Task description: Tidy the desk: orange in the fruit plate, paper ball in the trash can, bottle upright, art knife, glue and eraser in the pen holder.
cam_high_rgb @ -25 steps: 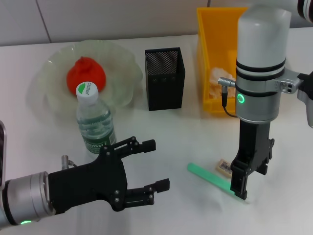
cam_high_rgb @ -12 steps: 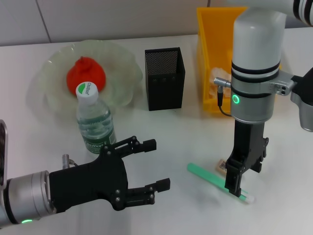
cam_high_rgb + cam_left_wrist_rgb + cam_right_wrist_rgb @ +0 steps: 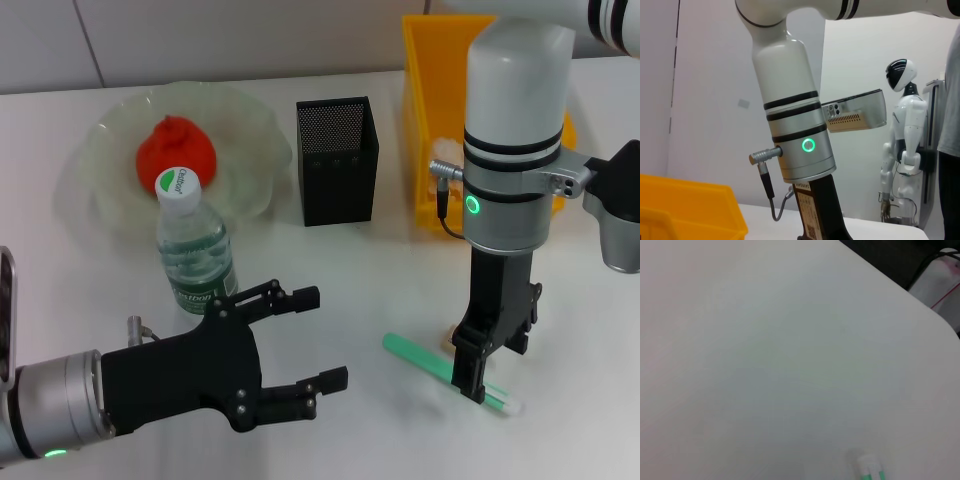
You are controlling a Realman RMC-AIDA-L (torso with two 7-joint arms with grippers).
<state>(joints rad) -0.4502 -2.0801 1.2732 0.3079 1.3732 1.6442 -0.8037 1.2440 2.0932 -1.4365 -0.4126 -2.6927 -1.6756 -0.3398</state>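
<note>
— Where is your right gripper [image 3: 472,378]?
— It stands over the green stick [image 3: 450,374], near and right on the table [image 3: 340,270], its tip at the stick's middle; its fingers are spread wide.

— And room to move?
— Bare table lies between the stick and the black holder [image 3: 337,160]. Your left gripper [image 3: 318,337] hangs spread wide, empty, just near the upright bottle [image 3: 194,248].

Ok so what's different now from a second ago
The right gripper has slid toward the robot's left along the green stick, now covering more of its middle, with the white tip exposed beyond it. The left gripper, bottle, orange and pen holder stayed put.
</note>
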